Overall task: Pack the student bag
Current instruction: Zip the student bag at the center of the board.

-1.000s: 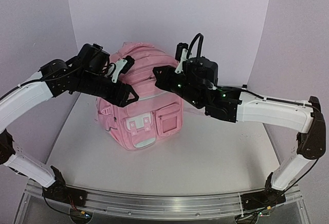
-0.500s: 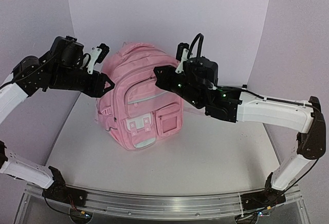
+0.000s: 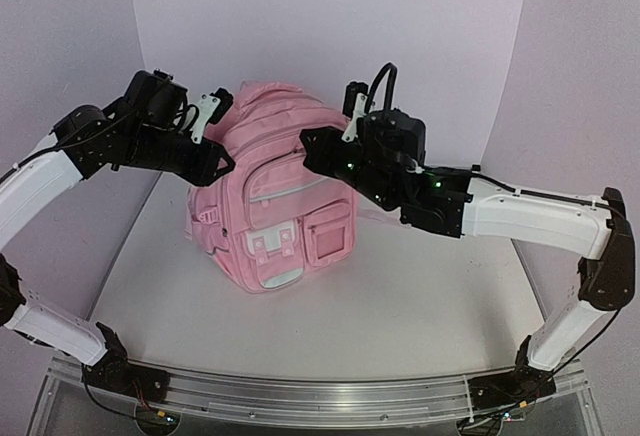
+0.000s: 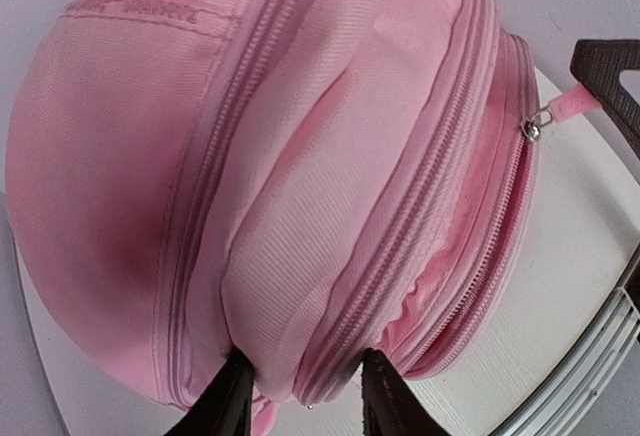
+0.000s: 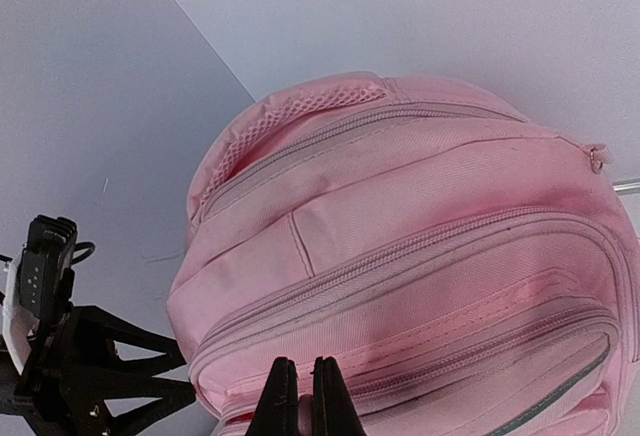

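Noted student bag (image 3: 275,196) standing on tabletop (image 3: 400,306). Found left end effector (image 4: 303,388) apart astride a fold, right end effector (image 5: 298,388) clamped on zip pull (image 4: 565,106).

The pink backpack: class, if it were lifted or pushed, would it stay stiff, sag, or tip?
Probably saggy: the backpack is soft fabric, bulging and creasing between its zips. Standing upright on the table, it might tip under a high push.

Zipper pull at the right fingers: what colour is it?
Zipper pull: pink tab, silver ring; left wrist view.
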`<control>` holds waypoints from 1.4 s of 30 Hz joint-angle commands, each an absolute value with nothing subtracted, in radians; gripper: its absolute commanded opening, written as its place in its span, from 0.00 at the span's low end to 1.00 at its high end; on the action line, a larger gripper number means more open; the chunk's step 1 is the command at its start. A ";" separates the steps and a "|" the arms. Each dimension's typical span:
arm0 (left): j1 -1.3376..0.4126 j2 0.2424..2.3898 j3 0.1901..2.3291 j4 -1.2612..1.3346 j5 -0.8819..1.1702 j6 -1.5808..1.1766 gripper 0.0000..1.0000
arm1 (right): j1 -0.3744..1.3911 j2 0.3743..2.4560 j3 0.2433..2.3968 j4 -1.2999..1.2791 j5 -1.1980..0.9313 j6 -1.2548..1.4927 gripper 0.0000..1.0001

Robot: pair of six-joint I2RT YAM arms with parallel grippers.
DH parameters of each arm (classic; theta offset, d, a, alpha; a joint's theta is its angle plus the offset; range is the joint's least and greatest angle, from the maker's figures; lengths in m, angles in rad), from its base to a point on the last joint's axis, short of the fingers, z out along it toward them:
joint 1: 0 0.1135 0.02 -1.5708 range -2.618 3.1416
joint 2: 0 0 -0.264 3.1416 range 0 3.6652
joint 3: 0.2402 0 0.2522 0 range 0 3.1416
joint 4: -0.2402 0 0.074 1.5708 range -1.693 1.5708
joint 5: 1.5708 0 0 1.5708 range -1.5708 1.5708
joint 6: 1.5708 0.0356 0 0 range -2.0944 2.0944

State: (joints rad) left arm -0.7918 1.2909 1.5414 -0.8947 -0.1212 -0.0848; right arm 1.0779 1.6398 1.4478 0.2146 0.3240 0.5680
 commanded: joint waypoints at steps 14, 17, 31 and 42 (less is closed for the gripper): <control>-0.787 1.544 1.660 -0.651 0.220 -0.065 0.00 | 1.037 1.532 1.624 0.093 0.284 0.310 0.00; -0.788 1.584 1.687 -0.614 0.223 -0.073 0.00 | 1.038 1.537 1.659 0.039 0.204 0.225 0.00; -0.715 1.599 1.688 -0.514 0.364 -0.157 0.00 | 1.130 1.625 1.697 -0.092 0.245 -0.021 0.00; -0.692 1.602 1.679 -0.510 0.414 -0.178 0.00 | 1.211 1.733 1.649 -0.113 0.411 -0.215 0.00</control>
State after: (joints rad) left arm -0.7015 1.5920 1.6726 -0.6159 0.3783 -0.1391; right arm 1.1477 1.6970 1.6440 -0.1610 0.4034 -0.1255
